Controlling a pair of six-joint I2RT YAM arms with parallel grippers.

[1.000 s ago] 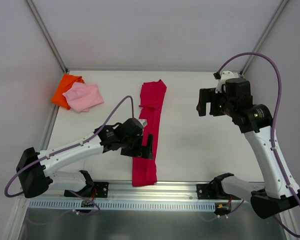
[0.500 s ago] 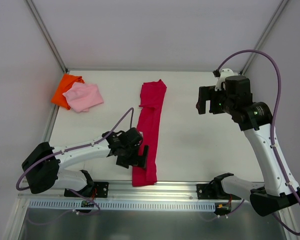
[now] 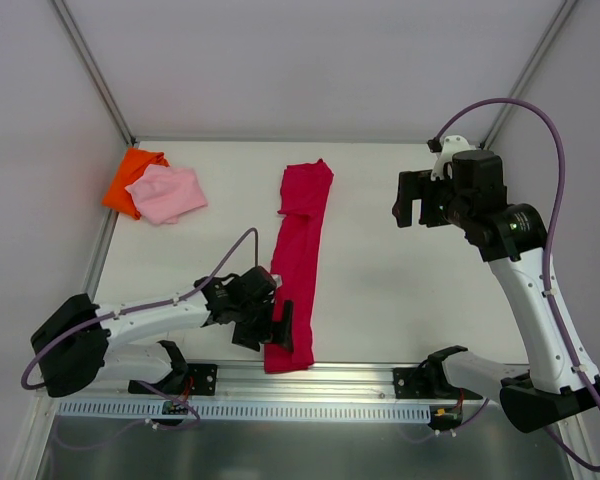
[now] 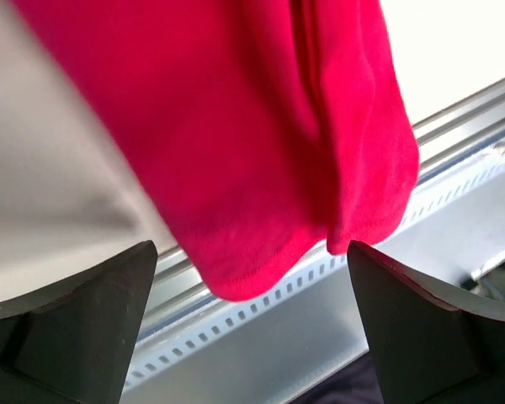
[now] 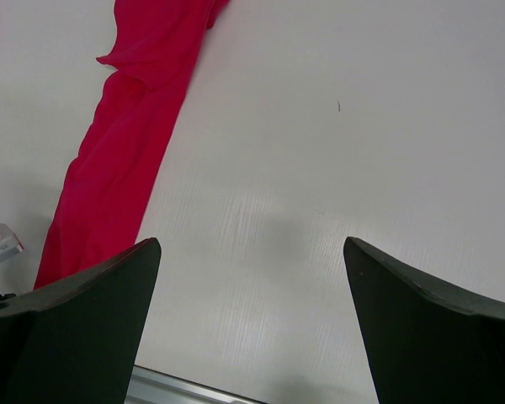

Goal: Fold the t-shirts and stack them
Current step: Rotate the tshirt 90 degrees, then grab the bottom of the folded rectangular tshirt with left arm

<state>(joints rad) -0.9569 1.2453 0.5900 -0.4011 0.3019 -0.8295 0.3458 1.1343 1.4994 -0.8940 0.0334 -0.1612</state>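
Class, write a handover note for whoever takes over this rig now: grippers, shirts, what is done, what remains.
Left gripper: open, empty, low over the near end of the red shirt.
Right gripper: open, empty, above the right side of the table.
Shirts: the red shirt is a long narrow strip down the table's middle; the pink shirt lies partly on the orange shirt, far left corner.
Done: pink and orange bundled and piled; red folded lengthwise.
Left: fold red short, add it to the pile.

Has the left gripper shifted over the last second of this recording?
Yes. The left gripper has slid along the long crimson cloth t-shirt toward the metal rail at the table's near edge, ending by the shirt's near end.
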